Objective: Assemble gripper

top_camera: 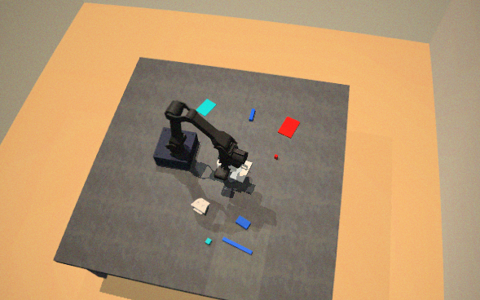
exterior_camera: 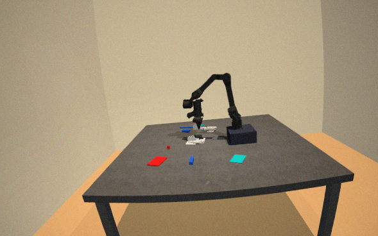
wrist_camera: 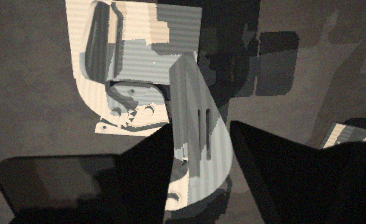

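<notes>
The gripper (wrist_camera: 202, 124) (exterior_camera: 198, 127) is shut on a pale jaw (wrist_camera: 196, 145), holding it raised above the table. The held jaw's long pad points up the wrist view; its pivot hole shows near the bottom. Beneath and beside it is the white gripper base (wrist_camera: 155, 95) (top_camera: 243, 168) (exterior_camera: 195, 141). The other jaw (wrist_camera: 98, 42) lies on the base, with gear teeth showing beside a round pin (wrist_camera: 148, 110). Its exact seating is unclear. The pale housing plate (top_camera: 200, 205) (exterior_camera: 210, 129) lies apart on the table and shows partly at the wrist view's right edge.
A blue block (top_camera: 243, 222), a long blue bar (top_camera: 237, 245) and a small cyan cube (top_camera: 208, 241) lie beyond the housing plate. A red sheet (top_camera: 288, 127), red cube (top_camera: 275, 156), short blue bar (top_camera: 252, 114) and cyan sheet (top_camera: 206, 107) lie on the opposite side.
</notes>
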`<move>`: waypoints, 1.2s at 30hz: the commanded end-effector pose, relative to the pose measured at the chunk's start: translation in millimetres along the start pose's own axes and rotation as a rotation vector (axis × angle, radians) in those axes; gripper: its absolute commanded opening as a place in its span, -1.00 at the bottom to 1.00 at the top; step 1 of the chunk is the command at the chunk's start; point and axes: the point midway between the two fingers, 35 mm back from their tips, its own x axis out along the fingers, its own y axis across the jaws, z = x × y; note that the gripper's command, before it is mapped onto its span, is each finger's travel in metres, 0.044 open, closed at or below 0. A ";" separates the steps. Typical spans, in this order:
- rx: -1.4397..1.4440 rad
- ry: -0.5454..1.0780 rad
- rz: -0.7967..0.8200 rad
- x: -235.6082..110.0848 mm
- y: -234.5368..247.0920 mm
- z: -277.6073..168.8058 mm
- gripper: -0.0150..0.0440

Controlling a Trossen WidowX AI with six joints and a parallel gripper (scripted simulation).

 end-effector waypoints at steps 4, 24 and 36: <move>0.002 0.006 0.006 1.0 12.7 18.0 -0.04; 0.002 0.004 0.007 1.5 25.4 34.5 -0.04; 0.006 0.004 0.007 1.5 25.4 34.5 -0.04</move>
